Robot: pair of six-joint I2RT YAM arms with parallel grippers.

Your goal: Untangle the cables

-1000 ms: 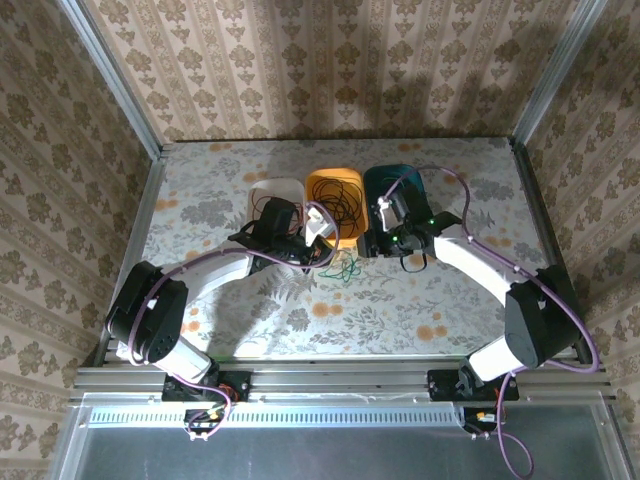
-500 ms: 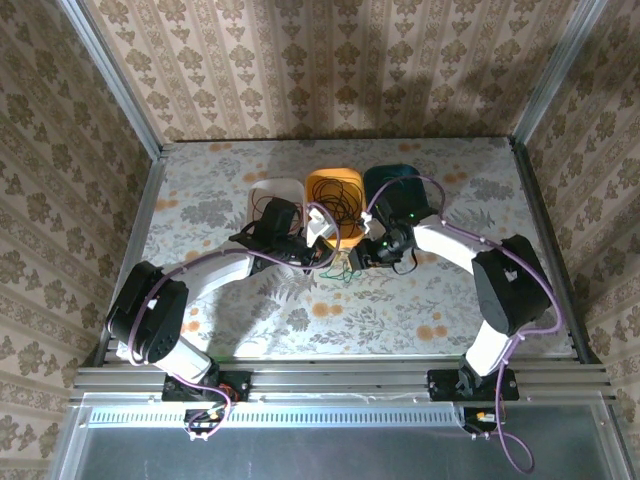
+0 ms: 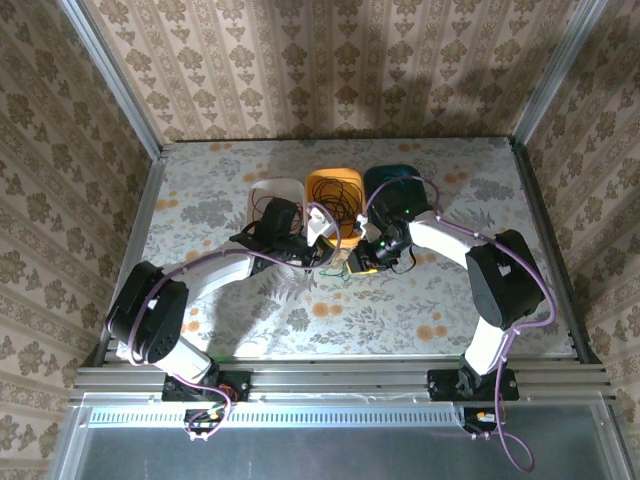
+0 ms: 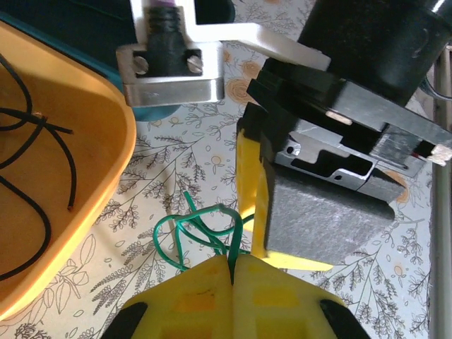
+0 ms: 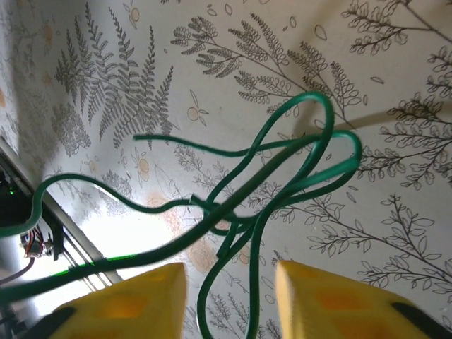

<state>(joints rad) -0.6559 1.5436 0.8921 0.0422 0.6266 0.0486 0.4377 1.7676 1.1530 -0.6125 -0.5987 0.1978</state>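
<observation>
Left tool point(image 4: 232, 267), lower centre, clamps the green cable point(image 4: 185, 224) as anchor; right tool point(image 5: 229, 282), jaws apart, straddles its loops, probably to pull.

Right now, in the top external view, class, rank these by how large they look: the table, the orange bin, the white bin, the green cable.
1. table
2. orange bin and white bin: they look alike and both are partly hidden, so I leave them unranked
3. green cable
</observation>
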